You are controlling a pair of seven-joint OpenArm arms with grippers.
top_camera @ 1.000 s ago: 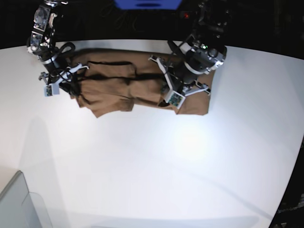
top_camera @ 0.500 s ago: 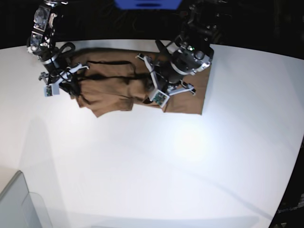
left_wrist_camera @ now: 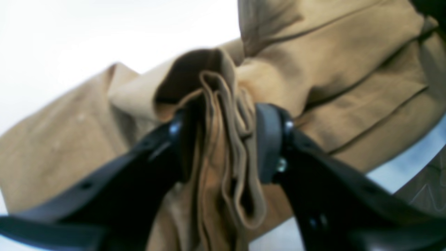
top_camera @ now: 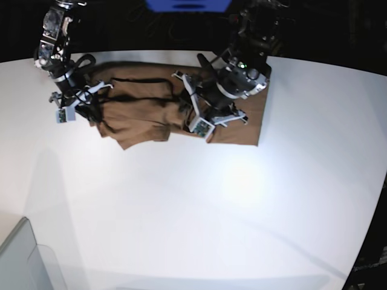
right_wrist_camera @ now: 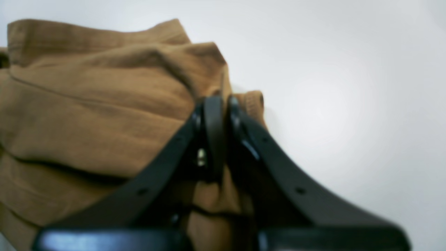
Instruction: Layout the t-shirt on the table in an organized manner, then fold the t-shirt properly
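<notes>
The tan-brown t-shirt point(top_camera: 139, 109) lies bunched near the far edge of the white table point(top_camera: 242, 211). My left gripper point(top_camera: 188, 103) hovers low over the shirt's middle. In the left wrist view the left gripper point(left_wrist_camera: 223, 139) stands open, with a loose bundle of folded t-shirt point(left_wrist_camera: 348, 69) fabric still between its pads and a dark gap beside one pad. My right gripper point(top_camera: 91, 99) is at the shirt's left end. In the right wrist view the right gripper point(right_wrist_camera: 223, 115) is shut on a fold of the t-shirt point(right_wrist_camera: 87, 115) at its edge, over bare table point(right_wrist_camera: 348, 69).
A grey translucent bin corner point(top_camera: 24, 260) sits at the near left. A blue object point(top_camera: 187, 5) stands beyond the far table edge, between the two arm bases. The table's curved edge runs down the right side, with dark surroundings past it.
The left arm has moved leftward over the shirt, drawing the shirt's right part with it, and its jaws have parted. The right arm has stayed where it was, still shut.
</notes>
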